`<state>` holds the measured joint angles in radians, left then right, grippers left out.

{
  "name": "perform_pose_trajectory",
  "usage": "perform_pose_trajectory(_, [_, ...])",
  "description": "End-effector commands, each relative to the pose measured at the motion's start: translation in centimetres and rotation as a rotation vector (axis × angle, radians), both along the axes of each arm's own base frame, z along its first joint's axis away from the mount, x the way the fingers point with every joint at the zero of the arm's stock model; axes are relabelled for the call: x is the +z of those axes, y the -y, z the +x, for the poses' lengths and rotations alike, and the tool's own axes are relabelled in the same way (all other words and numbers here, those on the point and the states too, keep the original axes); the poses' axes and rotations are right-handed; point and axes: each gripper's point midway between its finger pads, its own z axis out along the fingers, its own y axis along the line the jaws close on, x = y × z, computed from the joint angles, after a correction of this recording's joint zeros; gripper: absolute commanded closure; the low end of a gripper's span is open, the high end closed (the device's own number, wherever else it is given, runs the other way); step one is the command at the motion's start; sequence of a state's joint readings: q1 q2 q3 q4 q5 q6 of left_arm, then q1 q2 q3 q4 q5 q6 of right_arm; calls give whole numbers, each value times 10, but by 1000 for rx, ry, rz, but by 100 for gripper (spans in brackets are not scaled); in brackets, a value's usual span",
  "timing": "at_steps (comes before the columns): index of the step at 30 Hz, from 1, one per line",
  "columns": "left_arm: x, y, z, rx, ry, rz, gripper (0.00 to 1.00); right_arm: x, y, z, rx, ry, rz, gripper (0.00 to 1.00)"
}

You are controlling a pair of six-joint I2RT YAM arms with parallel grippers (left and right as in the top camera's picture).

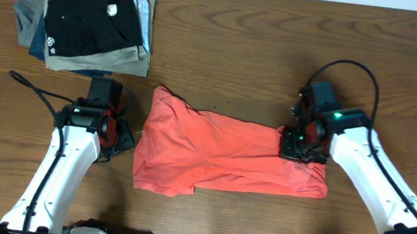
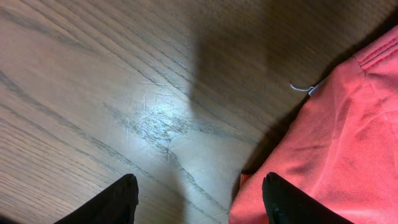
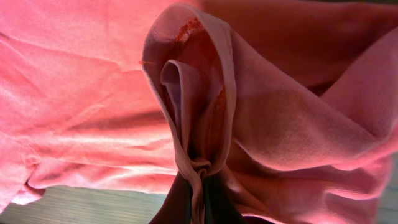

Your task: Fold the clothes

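The coral-red T-shirt (image 1: pixel 220 154) lies bunched lengthwise across the middle of the table. My right gripper (image 1: pixel 300 143) is shut on a pinched fold of the shirt (image 3: pixel 205 118) at its right end; the cloth drapes over the fingers (image 3: pixel 199 186). My left gripper (image 1: pixel 116 132) is open just left of the shirt's left edge, low over the wood. In the left wrist view its fingers (image 2: pixel 199 199) straddle bare table, with the right finger over the shirt's edge (image 2: pixel 329 137). The chest lettering is hidden.
A pile of folded garments stands at the back left, a black one with a white tag (image 1: pixel 89 25) on top of khaki, grey and blue ones. Wooden tabletop (image 1: pixel 224 48) extends all round.
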<state>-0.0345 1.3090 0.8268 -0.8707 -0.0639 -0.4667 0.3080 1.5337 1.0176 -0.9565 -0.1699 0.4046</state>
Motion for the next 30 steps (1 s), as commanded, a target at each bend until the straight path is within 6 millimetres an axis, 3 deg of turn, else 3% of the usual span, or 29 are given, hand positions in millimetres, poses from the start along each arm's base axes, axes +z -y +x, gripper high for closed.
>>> perform_pose_trajectory(1, [-1, -3, -2, -3, -7, 16, 35, -6, -14, -4, -47, -28, 18, 99])
perform_pose_trajectory(10, [-1, -3, -2, -3, -7, 16, 35, -5, -42, -3, -47, 7, 42, 99])
perform_pose_trajectory(12, [-1, -3, -2, -3, -7, 16, 35, -5, -47, -4, -27, 13, 42, 96])
perform_pose_trajectory(14, [-1, -3, -2, -3, -7, 16, 35, -5, -51, -7, -8, 15, 36, 84])
perform_pose_trajectory(21, [-2, -3, -3, -3, -10, 16, 35, -5, -61, -13, 26, 19, 29, 83])
perform_pose_trajectory(26, [-6, -4, -7, -3, -22, 17, 35, -6, -54, -9, 39, 38, 1, 76])
perform_pose_trajectory(30, [-12, -4, -11, -4, -32, 17, 35, 2, -23, 2, -28, 44, -79, 77])
